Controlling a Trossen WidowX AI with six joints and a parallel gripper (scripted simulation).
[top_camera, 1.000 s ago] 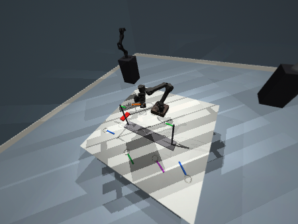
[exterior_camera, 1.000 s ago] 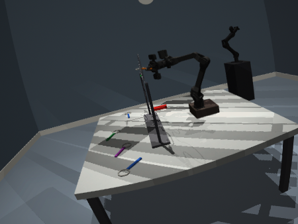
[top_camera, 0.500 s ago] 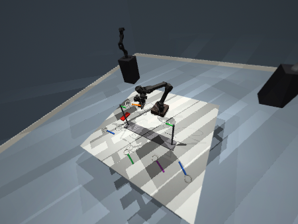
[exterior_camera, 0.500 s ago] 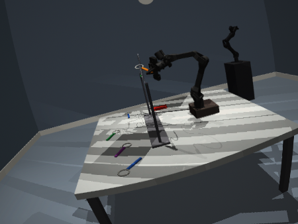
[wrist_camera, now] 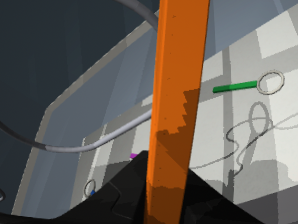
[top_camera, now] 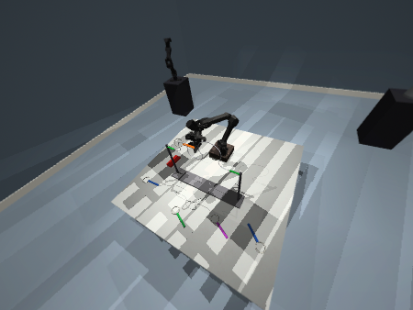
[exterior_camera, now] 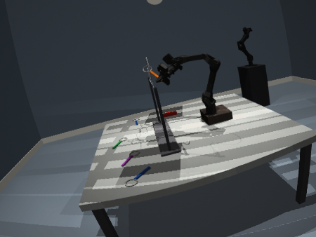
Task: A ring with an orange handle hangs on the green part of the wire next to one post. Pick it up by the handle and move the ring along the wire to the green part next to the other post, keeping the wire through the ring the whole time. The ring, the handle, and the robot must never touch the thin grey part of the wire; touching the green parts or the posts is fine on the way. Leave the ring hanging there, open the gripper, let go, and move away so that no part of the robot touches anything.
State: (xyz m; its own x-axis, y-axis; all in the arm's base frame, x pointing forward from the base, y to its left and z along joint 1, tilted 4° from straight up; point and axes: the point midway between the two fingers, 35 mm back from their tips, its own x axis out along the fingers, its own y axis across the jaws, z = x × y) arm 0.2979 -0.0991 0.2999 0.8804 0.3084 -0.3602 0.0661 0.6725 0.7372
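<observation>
On your striped grey-and-white table (exterior_camera: pixel 267 133): small red block (exterior_camera: pixel 170 113), spare rings with green handle (exterior_camera: pixel 116 144), purple handle (exterior_camera: pixel 126 160), blue handle (exterior_camera: pixel 142 172). Two black pedestals (top_camera: pixel 178 94) beyond.

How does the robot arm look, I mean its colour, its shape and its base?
The arm is black all over, built of slim angular links with bulkier joints. It rises from a dark, blocky base on the table. The hand is black and chunky too. No cables, markings or sleeves can be made out.

orange handle (wrist_camera: pixel 174 96), grey-and-white striped table (exterior_camera: pixel 253 130), red block (exterior_camera: pixel 169 113)
</observation>
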